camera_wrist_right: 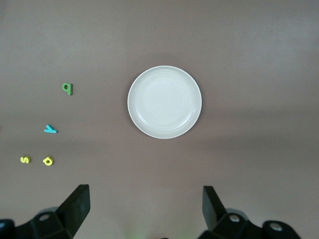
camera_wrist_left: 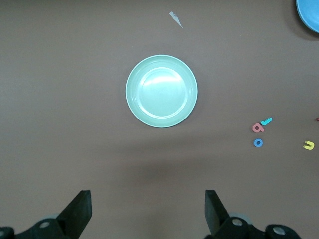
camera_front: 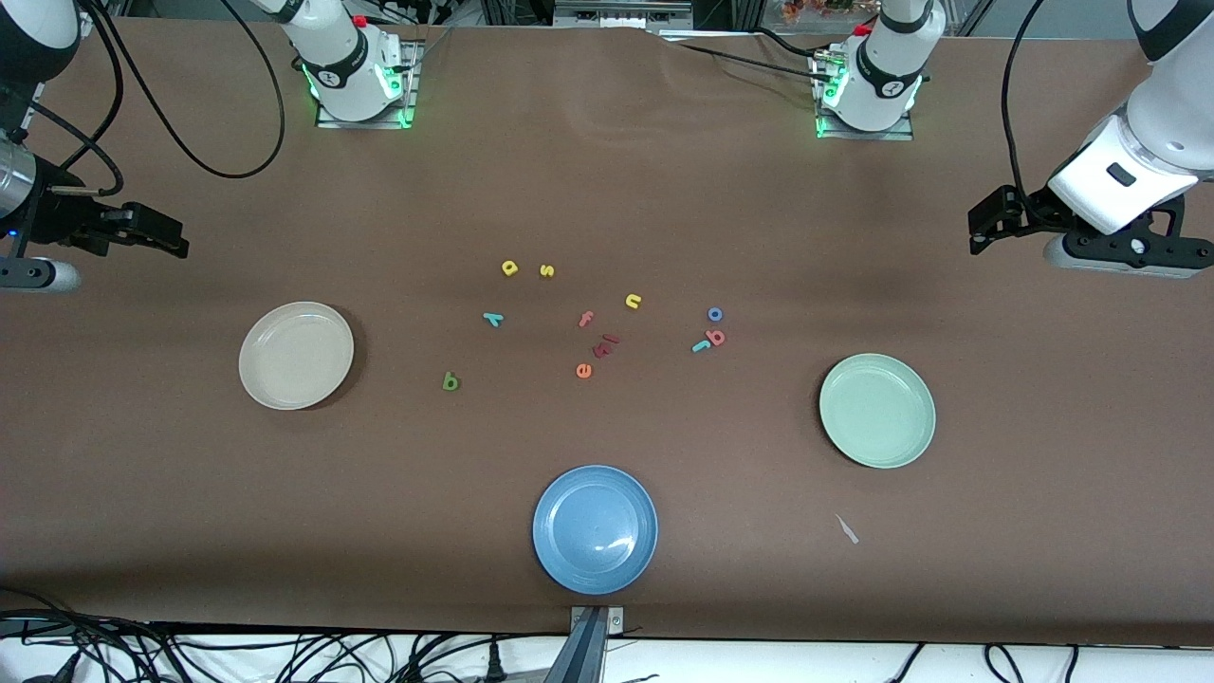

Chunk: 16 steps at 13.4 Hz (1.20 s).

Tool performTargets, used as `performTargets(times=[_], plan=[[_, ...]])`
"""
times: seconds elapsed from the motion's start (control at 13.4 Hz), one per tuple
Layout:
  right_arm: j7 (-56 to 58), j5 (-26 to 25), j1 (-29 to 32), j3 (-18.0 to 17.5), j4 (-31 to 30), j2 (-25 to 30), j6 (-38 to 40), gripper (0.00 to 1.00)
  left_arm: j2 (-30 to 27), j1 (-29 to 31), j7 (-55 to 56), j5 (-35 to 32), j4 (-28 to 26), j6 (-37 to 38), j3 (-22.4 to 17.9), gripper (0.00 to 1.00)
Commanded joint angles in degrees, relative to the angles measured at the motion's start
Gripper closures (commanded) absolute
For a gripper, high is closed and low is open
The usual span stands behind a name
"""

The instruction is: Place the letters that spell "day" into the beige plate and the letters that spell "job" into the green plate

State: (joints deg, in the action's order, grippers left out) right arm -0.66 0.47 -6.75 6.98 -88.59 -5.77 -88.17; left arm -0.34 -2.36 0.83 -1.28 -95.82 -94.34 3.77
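The beige plate point(camera_front: 296, 355) and the green plate point(camera_front: 877, 410) both lie bare. Between them sit the yellow d point(camera_front: 509, 267), teal y point(camera_front: 492, 319) and dark green b point(camera_front: 450, 381). Toward the green plate are the blue o point(camera_front: 715, 314), salmon a point(camera_front: 716, 336) and teal j point(camera_front: 701, 346), the last two touching. My right gripper point(camera_front: 163, 235) hangs open over bare table at its end, its wrist view looking down on the beige plate point(camera_wrist_right: 164, 102). My left gripper point(camera_front: 984, 226) is open too, with the green plate point(camera_wrist_left: 161, 91) under its camera.
A blue plate point(camera_front: 595, 528) sits nearest the front camera. Other letters lie mid-table: yellow s point(camera_front: 546, 270), yellow n point(camera_front: 634, 301), salmon f point(camera_front: 586, 319), orange e point(camera_front: 583, 370) and dark red pieces point(camera_front: 605, 345). A white scrap point(camera_front: 847, 529) lies by the green plate.
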Motion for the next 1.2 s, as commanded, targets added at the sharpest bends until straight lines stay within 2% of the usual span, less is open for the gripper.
performTargets(times=[0.0,1.12], plan=[[0.58,0.06,-0.19,0.05,-0.7,0.5,0.1,0.0,-0.1,0.08,-1.27,0.58,0.64,0.91,-0.17,0.0],[0.58,-0.91,-0.37,-0.04,-0.7,0.41,0.28,0.0,-0.18,0.08,-1.09,0.58,0.64,0.91,-0.17,0.0]])
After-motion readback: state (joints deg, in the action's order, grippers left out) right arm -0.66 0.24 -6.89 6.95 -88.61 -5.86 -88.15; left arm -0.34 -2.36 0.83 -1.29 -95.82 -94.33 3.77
